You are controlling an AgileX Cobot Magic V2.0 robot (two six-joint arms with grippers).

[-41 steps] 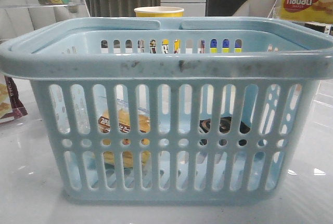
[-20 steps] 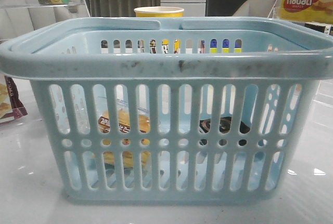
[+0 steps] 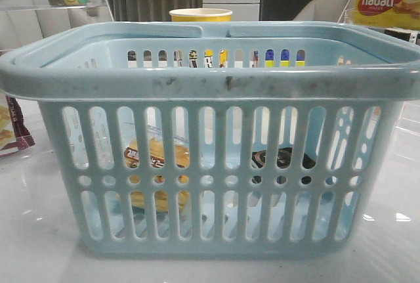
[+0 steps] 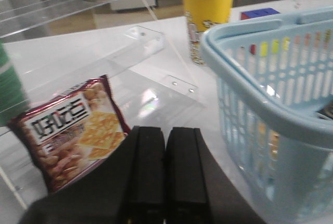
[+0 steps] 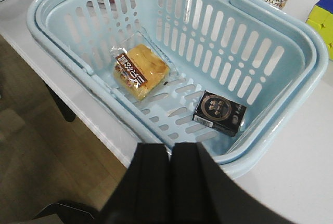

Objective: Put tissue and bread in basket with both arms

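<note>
The bread [image 5: 139, 71], in its clear wrap with the dark label uppermost, lies on the floor of the basket [image 5: 67, 52]. The tissue [image 5: 219, 113] lies flat on the same floor, well apart from the bread and close to the opposite side wall. In the front view both show through the slots of the near wall, bread [image 3: 157, 158] to the left, tissue [image 3: 282, 159] to the right.

Compared with the front views of the preceding second, nothing has altered: basket [image 3: 210, 83], bread and tissue sit exactly as they did, and no arm appears in that view. Judgement: both items are deposited and at rest, so the task reads as complete; only withdrawal or parking of the arms would remain.

The right gripper [image 5: 169, 154] is raised above the near edge of the basket, fingers pressed together, holding nothing. The left gripper [image 4: 165, 141] is outside the basket on its left side, over the worktop [image 4: 156, 47], fingers likewise pressed together and empty.

Surroundings: a brown snack bag [image 4: 73, 130] lies on the worktop just beyond the left gripper; a yellow popcorn cup [image 4: 207, 18] stands behind the basket; a colour cube [image 5: 323, 18] sits beyond the basket; a yellow nabati box [image 3: 387, 0] is in the background to the right. None touches the basket's contents.
</note>
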